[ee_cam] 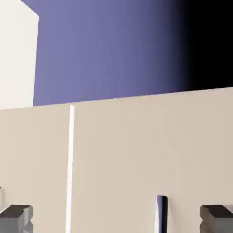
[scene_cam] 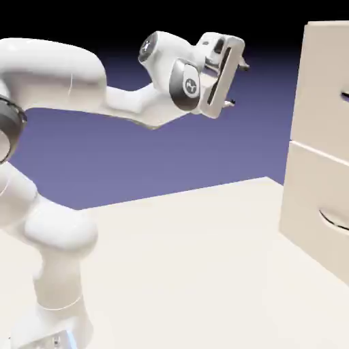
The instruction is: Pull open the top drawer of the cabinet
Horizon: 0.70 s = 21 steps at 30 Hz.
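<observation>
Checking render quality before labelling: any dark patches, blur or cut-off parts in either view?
Exterior view: black band along the top, everything sharp, cabinet cut by the right edge. Hand view: backdrop fades to black at upper right, top drawer sharp, handle cropped at the bottom.

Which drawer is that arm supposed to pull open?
Find the tall cream-beige cabinet at the exterior view's right edge. The top drawer is its upper front, above the horizontal seam. Its handle is a thin, straight dark bar, whereas the lower drawer has a curved handle.

The top drawer (scene_cam: 326, 95) handle (scene_cam: 345, 96) (a dark sliver) is cut off by the exterior view's right edge.
</observation>
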### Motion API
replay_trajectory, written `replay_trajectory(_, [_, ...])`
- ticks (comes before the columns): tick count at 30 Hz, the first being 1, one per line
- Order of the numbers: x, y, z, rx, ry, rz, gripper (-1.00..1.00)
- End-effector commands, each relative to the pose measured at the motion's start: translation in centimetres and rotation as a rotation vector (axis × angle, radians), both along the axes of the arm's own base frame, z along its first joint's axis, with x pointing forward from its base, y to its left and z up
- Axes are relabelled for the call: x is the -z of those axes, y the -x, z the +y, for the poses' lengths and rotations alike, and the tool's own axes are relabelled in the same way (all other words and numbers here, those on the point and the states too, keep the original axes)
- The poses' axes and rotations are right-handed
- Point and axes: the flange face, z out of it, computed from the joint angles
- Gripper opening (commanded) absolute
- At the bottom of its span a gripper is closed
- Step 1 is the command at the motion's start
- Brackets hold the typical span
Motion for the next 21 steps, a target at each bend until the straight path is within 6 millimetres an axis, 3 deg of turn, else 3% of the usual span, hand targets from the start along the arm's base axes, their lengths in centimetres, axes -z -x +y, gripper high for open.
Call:
replay_trajectory(1, [-0.5, -0.2, -0.2, -0.02, 0.058, -0.027, 0.0])
replay_trajectory(11, [-3.6, -2.8, -3.4, -0.158, 0.648, -0.263, 0.0])
replay_trajectory(21, [-3.2, -7.7, -6.7, -0.22, 1.275, -0.408, 0.0])
